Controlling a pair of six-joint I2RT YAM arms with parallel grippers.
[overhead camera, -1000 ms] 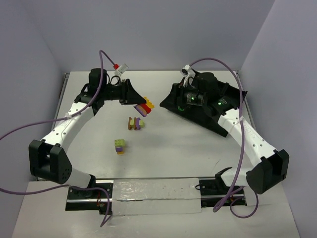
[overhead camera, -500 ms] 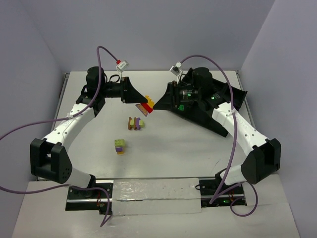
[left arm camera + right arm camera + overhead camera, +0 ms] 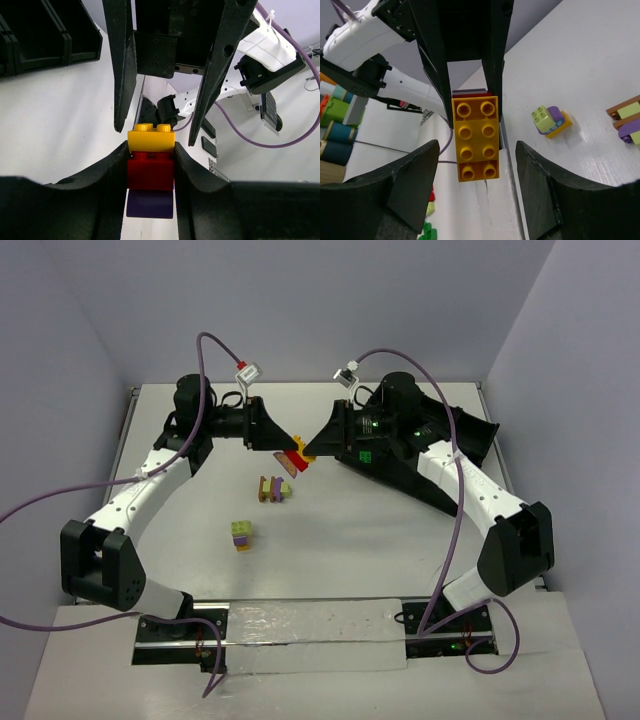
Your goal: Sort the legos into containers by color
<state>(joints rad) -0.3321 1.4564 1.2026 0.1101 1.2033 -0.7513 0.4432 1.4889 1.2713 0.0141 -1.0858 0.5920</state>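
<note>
My left gripper (image 3: 288, 446) (image 3: 150, 152) is shut on a stack of legos held above the table: a yellow brick (image 3: 151, 140) on a red brick (image 3: 150, 172), with a purple one (image 3: 149, 205) beneath. My right gripper (image 3: 310, 447) (image 3: 477, 147) is open and faces it, its fingers (image 3: 122, 75) on either side of the yellow brick (image 3: 475, 140) with gaps left and right. Two multi-coloured clusters (image 3: 273, 489) (image 3: 241, 534) lie on the table. The black divided tray (image 3: 478, 435) (image 3: 65, 50) sits at the back right, largely hidden by the right arm.
The yellow-green, purple and orange cluster (image 3: 550, 120) lies right of the held stack in the right wrist view, and the other cluster (image 3: 627, 122) at the frame edge. Small red and green bricks (image 3: 427, 231) show at the lower left. Purple cables arch over both arms.
My right gripper has moved slightly left from close beside the stack held by my left gripper and now straddles the yellow brick. The left gripper turned slightly and kept its hold.
</note>
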